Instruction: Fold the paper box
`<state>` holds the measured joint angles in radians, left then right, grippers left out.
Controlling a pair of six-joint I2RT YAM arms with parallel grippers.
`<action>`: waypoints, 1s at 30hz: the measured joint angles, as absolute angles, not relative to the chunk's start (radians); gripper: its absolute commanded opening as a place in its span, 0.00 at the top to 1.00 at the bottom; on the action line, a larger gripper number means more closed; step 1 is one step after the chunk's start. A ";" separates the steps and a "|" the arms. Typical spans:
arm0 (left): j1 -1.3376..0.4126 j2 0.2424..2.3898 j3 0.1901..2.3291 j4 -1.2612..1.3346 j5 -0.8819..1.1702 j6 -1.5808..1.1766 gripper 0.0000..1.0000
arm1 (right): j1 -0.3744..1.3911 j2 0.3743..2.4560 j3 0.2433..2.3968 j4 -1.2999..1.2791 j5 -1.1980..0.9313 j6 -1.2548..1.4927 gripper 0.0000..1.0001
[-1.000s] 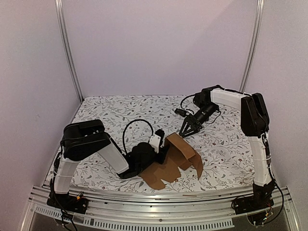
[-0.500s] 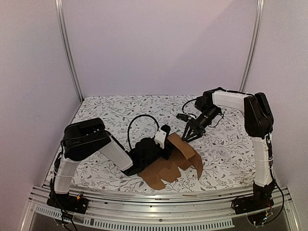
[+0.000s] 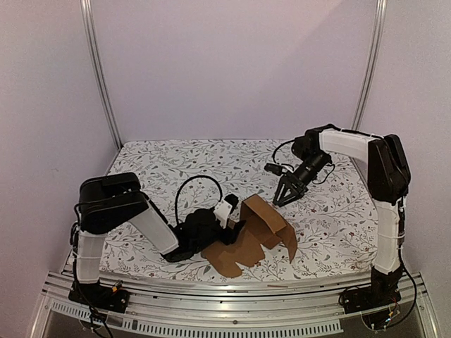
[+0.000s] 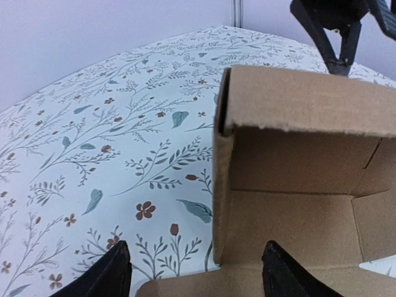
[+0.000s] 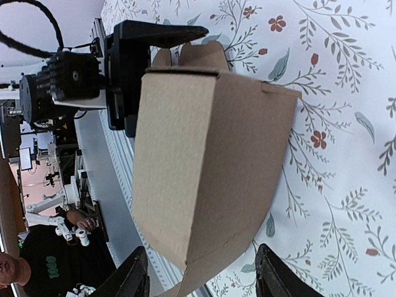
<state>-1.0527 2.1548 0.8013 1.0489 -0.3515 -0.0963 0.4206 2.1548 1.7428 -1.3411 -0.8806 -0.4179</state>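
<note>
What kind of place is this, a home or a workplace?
Most likely a robotics lab test cell. A left arm and a right arm are bolted to an aluminium rail. White panels enclose a cloth-covered table. The right wrist view shows a person beyond the table.

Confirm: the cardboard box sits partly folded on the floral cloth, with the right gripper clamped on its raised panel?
No: the right gripper is open and off the raised panel, as the right wrist view shows. The cardboard box does sit partly folded on the floral cloth.
</note>
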 measured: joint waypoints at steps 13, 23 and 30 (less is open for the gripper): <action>-1.084 1.715 0.881 0.515 -0.299 0.040 0.08 | 0.393 1.620 1.293 -1.265 -0.548 -0.409 0.44; -1.008 1.937 1.531 -0.143 -0.130 -0.005 0.10 | 0.447 1.572 1.096 -1.144 -0.340 -0.409 0.42; -0.936 1.974 1.473 -0.242 -0.009 -0.118 0.16 | 0.554 1.650 1.130 -1.101 -0.336 -0.392 0.42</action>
<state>-0.9356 1.9736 1.4734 -0.2417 -0.0090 -0.1184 0.5541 1.6505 1.1301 -1.1011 -0.3359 -0.3916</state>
